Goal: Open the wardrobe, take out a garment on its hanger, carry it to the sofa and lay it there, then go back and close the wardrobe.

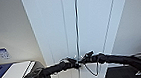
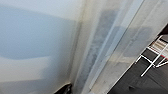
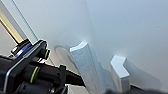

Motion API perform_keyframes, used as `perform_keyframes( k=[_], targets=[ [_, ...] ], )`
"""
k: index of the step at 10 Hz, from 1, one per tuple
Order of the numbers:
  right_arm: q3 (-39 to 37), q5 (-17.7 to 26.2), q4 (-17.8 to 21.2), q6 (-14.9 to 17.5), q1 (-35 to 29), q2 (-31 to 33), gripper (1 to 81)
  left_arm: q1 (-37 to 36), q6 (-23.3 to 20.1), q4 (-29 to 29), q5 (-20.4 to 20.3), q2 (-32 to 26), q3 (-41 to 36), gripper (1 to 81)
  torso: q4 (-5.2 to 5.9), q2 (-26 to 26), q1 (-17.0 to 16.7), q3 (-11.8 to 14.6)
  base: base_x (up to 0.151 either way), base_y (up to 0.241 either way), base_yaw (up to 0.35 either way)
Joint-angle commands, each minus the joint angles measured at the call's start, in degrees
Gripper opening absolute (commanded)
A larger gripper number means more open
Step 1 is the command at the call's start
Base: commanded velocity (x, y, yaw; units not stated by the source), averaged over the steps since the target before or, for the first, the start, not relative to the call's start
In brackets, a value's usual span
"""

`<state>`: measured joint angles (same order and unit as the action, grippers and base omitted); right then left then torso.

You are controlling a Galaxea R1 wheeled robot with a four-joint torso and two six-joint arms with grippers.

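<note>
Wardrobe (image 1: pixel 89 20): doors shut, centre seam vertical, straight ahead. Left hand (image 1: pixel 75 64) and right hand (image 1: pixel 84 59): level, meeting at the seam, one each side, beside the upright handles (image 3: pixel 87 65). Opening and grip of either: cannot tell.

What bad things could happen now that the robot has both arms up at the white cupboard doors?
The left tool and right tool meet at the seam of the wardrobe, so they might bump each other. The handles are small and smooth, so a tool could slip off. A loose cable hangs under the right arm and might snag.
</note>
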<state>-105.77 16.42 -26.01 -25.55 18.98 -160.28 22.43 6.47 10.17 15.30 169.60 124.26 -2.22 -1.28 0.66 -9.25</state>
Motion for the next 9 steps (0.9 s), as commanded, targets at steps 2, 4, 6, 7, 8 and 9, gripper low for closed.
perform_keyframes(
  k=[2,4,6,7,8,9],
  targets=[
    [8.04,-2.27,2.28,-0.73,-3.99,-2.35,81.1,-7.19,-0.58,0.02,-5.02,-1.62,-19.65,81.1,0.0,0.0,0.0,0.0,0.0,0.0,0.0],
    [12.07,-3.5,2.2,-0.64,-2.23,-0.07,81.1,-5.07,-0.58,1.43,-4.93,-4.6,-25.97,81.1,0.0,0.0,0.04,0.0,0.0,0.0,0.0],
    [17.96,-3.67,1.67,-0.55,-0.21,2.83,81.1,-3.75,-0.58,1.7,-4.93,-8.82,-32.92,81.1,0.0,0.02,0.06,0.0,0.0,0.0,0.0],
    [21.04,-3.85,1.58,-0.55,0.5,4.32,81.1,-3.4,-0.58,1.7,-5.02,-11.63,-36.79,81.1,0.0,0.02,0.06,0.0,0.0,0.0,0.0],
    [24.02,-3.85,1.58,-0.38,0.94,6.08,81.1,-3.05,-0.58,1.7,-5.1,-14.7,-41.0,81.1,0.0,0.02,0.06,0.0,0.0,0.0,0.0],
    [26.83,-3.85,1.58,-0.03,1.46,7.66,81.1,-2.61,-0.58,1.61,-5.19,-18.04,-45.3,81.1,0.0,0.02,0.09,0.0,0.0,0.0,0.0]
  ],
)
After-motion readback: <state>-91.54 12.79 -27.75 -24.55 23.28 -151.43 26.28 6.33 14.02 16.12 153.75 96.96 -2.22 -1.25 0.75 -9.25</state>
